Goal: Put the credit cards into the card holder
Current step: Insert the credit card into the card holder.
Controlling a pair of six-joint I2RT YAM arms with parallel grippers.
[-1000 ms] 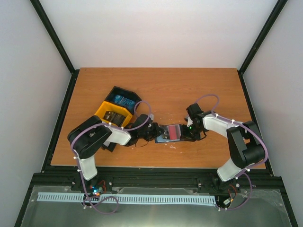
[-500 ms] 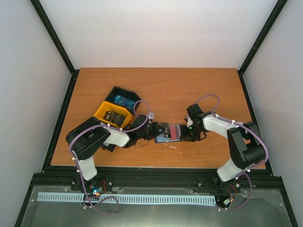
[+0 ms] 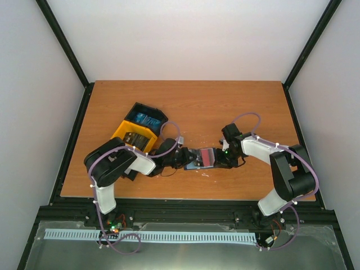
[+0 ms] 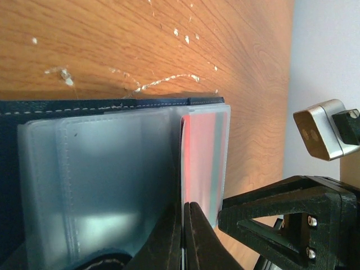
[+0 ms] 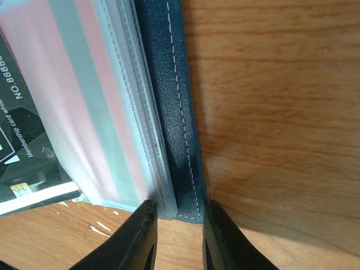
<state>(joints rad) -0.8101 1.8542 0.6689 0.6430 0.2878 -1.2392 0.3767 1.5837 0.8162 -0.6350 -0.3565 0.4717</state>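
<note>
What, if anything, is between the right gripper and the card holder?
Nothing visible. The right gripper straddles the stitched navy edge of the card holder, with one finger on each side. Only the bare wood of the table lies beside it.

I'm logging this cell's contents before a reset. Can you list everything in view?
table: one, orange-brown wood
bin tray: one, black and yellow, left of centre, beyond the left arm
blue cards: a stack, blue, tray's black compartment
dark card: at least one, dark grey, tray's yellow compartment
card holder: one, navy with clear pockets, open between the grippers
red-striped card: one, red and pale, inside a pocket
black card: one, white print, partly over the pockets
left gripper: black, shut, tips at the pockets
right gripper: black, part open, astride the holder's cover edge
arms: two, black and white, near edge
</note>
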